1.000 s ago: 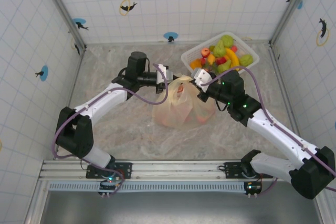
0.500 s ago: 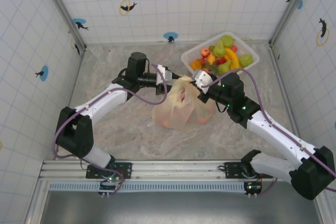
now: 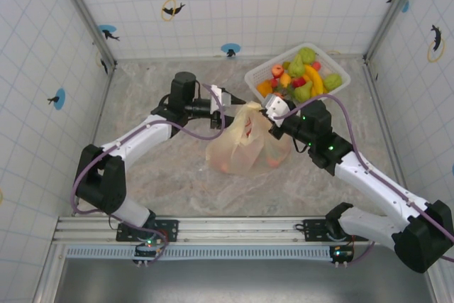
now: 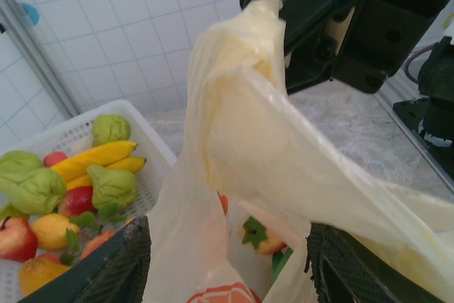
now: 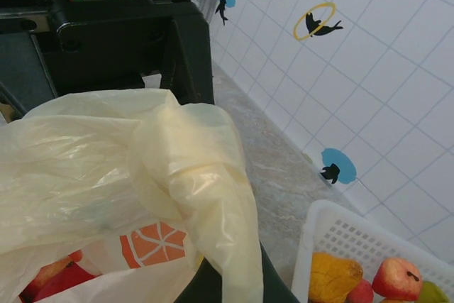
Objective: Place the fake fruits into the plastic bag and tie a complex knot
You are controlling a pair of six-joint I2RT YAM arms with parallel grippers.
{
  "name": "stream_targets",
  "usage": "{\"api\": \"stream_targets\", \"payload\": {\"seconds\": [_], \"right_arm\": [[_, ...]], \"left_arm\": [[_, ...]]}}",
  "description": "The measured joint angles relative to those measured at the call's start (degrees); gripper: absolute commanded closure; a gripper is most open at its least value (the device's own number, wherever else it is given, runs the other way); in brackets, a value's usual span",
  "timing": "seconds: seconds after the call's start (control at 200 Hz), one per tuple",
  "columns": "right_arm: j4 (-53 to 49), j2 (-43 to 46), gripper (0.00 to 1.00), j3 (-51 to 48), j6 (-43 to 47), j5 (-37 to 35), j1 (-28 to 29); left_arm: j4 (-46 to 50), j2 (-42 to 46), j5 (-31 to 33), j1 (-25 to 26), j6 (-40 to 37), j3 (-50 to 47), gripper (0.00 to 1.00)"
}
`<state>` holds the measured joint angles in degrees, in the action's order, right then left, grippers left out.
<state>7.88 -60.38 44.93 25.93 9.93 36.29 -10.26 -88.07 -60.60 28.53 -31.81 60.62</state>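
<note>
The plastic bag (image 3: 245, 143) stands on the marbled surface (image 3: 156, 175) between the two arms, just in front of the white basket (image 3: 254, 76) at the back right. It is thin, cream-yellow and translucent, with an orange slice printed on it. Its handles are drawn up into a crumpled, twisted bunch (image 5: 188, 168). Some fake fruits (image 4: 259, 235) show red and green inside the bag, and more lie heaped in the basket. The right pincer (image 3: 268, 110) is clenched on the top of the bunch and holds the film taut and upright. The left pincer (image 3: 233, 97) is released, its dark fingers (image 4: 117, 267) spread wide on either side of the stretched handle film; I cannot tell whether they touch it.
</note>
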Motion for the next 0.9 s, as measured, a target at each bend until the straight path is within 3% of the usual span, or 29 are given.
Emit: {"api": "stream_targets", "payload": {"seconds": [0.27, 0.35, 0.445, 0.545, 0.676, 0.896], "right_arm": [[1.4, 1.6, 1.00, -1.8, -0.3, -0.4, 0.1], [1.6, 1.6, 1.00, -2.2, -0.6, -0.4, 0.1], [2.6, 1.6, 1.00, -2.4, -1.4, -0.2, 0.5], [3.3, 1.5, 1.00, -2.4, -1.9, 0.1, 1.2], [3.8, 1.4, 1.00, -2.4, -2.3, 0.3, 1.7], [3.8, 1.4, 1.00, -2.4, -2.3, 0.3, 2.4]], "left_arm": [[-3.1, 9.1, 9.6, -4.9, 11.2, -5.7, 0.38], [-3.0, 13.4, 12.6, -4.9, 15.0, -5.7, 0.31], [-3.1, 18.7, 15.2, -3.8, 18.9, -5.7, 0.23], [-1.3, 22.2, 18.3, 1.1, 19.7, -5.3, 0.21], [2.8, 20.0, 22.1, 6.5, 19.5, -3.2, 0.21], [8.4, 12.7, 28.5, 7.7, 18.8, -1.1, 0.28]]}}
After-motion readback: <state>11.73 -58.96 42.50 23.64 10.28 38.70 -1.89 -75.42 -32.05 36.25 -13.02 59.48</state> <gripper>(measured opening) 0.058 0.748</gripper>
